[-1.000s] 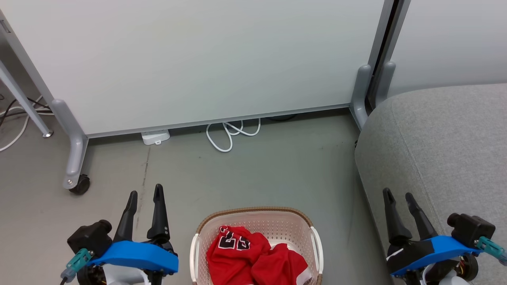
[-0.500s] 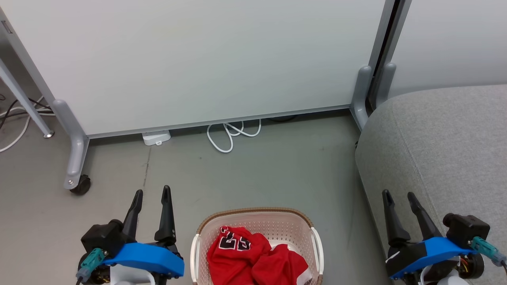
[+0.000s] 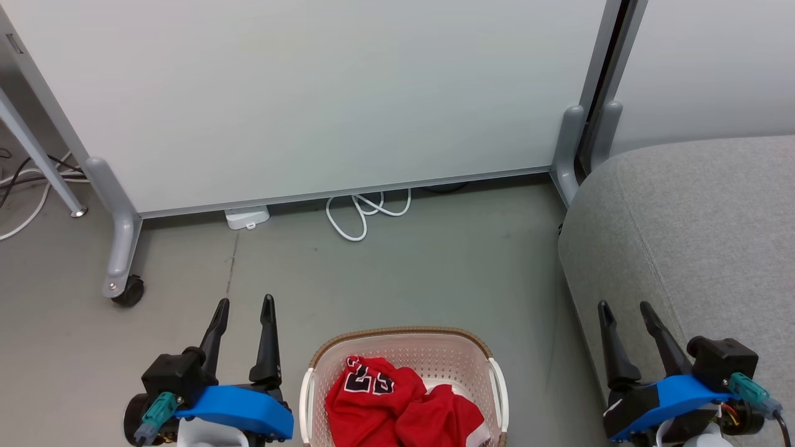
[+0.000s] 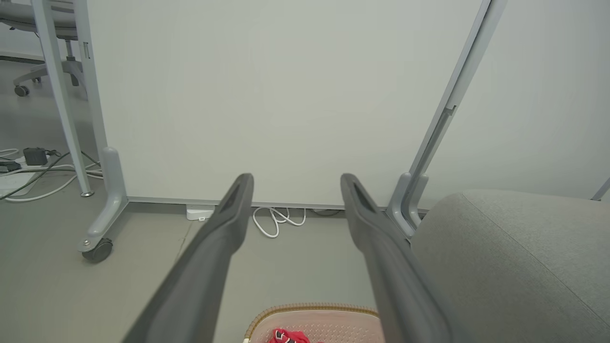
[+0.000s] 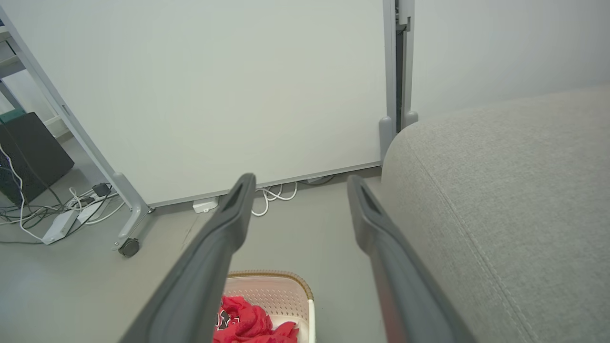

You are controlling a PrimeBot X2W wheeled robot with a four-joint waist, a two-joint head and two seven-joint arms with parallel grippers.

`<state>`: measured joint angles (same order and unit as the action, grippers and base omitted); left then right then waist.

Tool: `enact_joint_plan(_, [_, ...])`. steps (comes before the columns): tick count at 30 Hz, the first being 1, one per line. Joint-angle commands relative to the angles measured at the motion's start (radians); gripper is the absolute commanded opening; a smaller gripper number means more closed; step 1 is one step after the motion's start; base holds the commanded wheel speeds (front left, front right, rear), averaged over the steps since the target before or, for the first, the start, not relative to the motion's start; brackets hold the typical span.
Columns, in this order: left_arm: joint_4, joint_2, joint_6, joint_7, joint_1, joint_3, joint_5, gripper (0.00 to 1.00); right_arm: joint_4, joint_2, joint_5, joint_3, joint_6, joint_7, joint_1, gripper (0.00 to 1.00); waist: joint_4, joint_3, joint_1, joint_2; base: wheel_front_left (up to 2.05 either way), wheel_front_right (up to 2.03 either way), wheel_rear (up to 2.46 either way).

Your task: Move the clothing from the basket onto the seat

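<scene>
Plainly, the job has not begun. All the clothing (image 3: 404, 406) lies in the basket (image 3: 397, 332), and none of it is on the seat (image 3: 695, 236). The basket stands on the floor (image 3: 404, 273) at the bottom middle of the head view, to the left of the seat's rounded front corner, with a strip of bare floor between them. Inside it two red garments are bunched together. The one with the black number 23 (image 3: 369, 380) is on the left, and the other (image 3: 441, 422) is slumped against it on the right. The picture's lower edge cuts the basket off, so I cannot tell whether anything more lies under them.

The left gripper (image 3: 246, 301) hangs beside the basket's left side, its fingers (image 3: 267, 341) spread apart and empty. The right gripper (image 3: 623, 305) hangs in front of the seat's edge, its fingers likewise parted and holding nothing. Neither touches cloth or basket.

What is left, as I judge it, is everything. A gripper must reach down into the basket, take up a garment, carry it right onto the seat and let go, then do the same for the second.
</scene>
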<state>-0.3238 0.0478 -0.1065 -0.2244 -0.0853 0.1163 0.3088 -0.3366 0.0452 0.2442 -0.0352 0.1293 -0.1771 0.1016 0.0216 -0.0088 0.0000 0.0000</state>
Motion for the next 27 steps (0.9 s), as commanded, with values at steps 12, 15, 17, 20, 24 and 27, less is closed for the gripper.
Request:
enact_joint_plan(12, [-0.018, 0.004, 0.004, -0.031, -0.012, 0.016, -0.071, 1.0, -0.011, 0.008, -0.094, 0.001, 0.002, -0.027, 0.016, 1.0, 0.002, -0.002, 0.0, 0.0, 0.0, 0.0, 0.0])
enact_joint_plan(15, [-0.022, 0.004, 0.006, -0.036, -0.013, 0.021, -0.085, 1.0, -0.014, 0.008, -0.114, 0.001, 0.002, -0.034, 0.018, 1.0, 0.003, -0.001, 0.0, 0.0, 0.0, 0.0, 0.0])
enact_joint_plan(17, [-0.026, 0.004, 0.007, -0.04, -0.013, 0.024, -0.096, 1.0, -0.016, 0.008, -0.126, 0.001, 0.002, -0.038, 0.019, 1.0, 0.003, -0.001, 0.0, 0.0, 0.0, 0.0, 0.0])
enact_joint_plan(20, [-0.029, 0.004, 0.008, -0.042, -0.012, 0.024, -0.103, 1.0, -0.018, 0.008, -0.132, 0.002, 0.002, -0.041, 0.019, 1.0, 0.004, -0.001, 0.0, 0.0, 0.0, 0.0, 0.0])
enact_joint_plan(24, [-0.029, 0.004, 0.006, -0.042, -0.013, 0.021, -0.098, 1.0, -0.02, 0.008, -0.128, 0.0, 0.002, -0.042, 0.014, 1.0, 0.003, -0.001, 0.0, 0.0, 0.0, 0.0, 0.0])
enact_joint_plan(27, [-0.029, 0.004, 0.004, -0.042, -0.012, 0.019, -0.097, 1.0, -0.021, 0.008, -0.126, 0.002, 0.002, -0.042, 0.015, 1.0, 0.003, -0.001, 0.0, 0.0, 0.0, 0.0, 0.0])
